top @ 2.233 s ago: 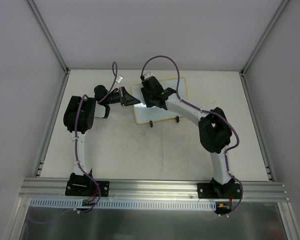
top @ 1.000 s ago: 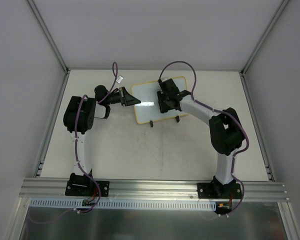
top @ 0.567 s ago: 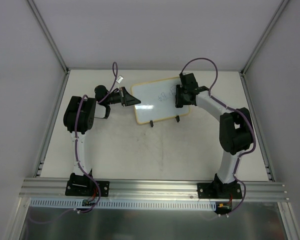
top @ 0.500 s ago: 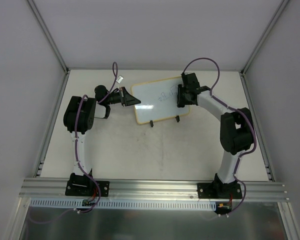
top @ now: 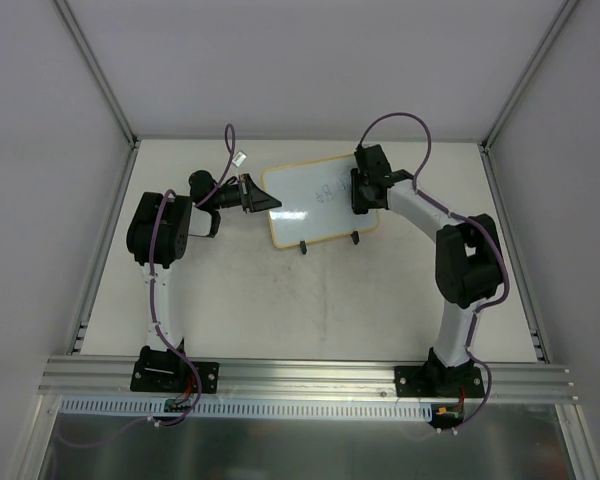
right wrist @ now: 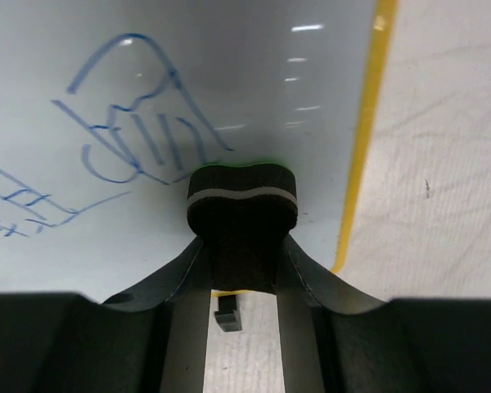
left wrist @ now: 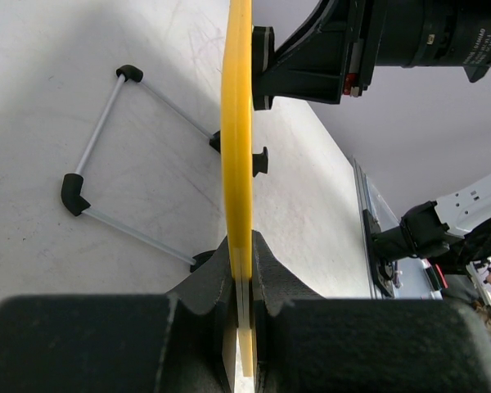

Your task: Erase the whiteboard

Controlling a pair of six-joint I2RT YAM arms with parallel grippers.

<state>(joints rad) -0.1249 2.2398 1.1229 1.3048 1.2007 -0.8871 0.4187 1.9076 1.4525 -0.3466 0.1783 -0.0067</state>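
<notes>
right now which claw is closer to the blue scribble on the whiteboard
Right. The right claw holds a black eraser just beside the blue scribble; the left claw clamps the left edge of the whiteboard.

The right end effector (top: 364, 196), gripping its black block (right wrist: 241, 196), now sits at the right edge of the whiteboard (top: 305, 212), right of frame centre, having crossed from the left half. Blue scribbles (top: 332, 190) are now uncovered.

Place: robotics lab cell | Seen: plain grey panels (top: 310, 60) around the pale table (top: 300, 300) from 9 through 12 to 3 o'clock | aluminium rail (top: 310, 375) at 6 o'clock, left arm base (top: 173, 372) and right arm base (top: 435, 378) bolted on
</notes>
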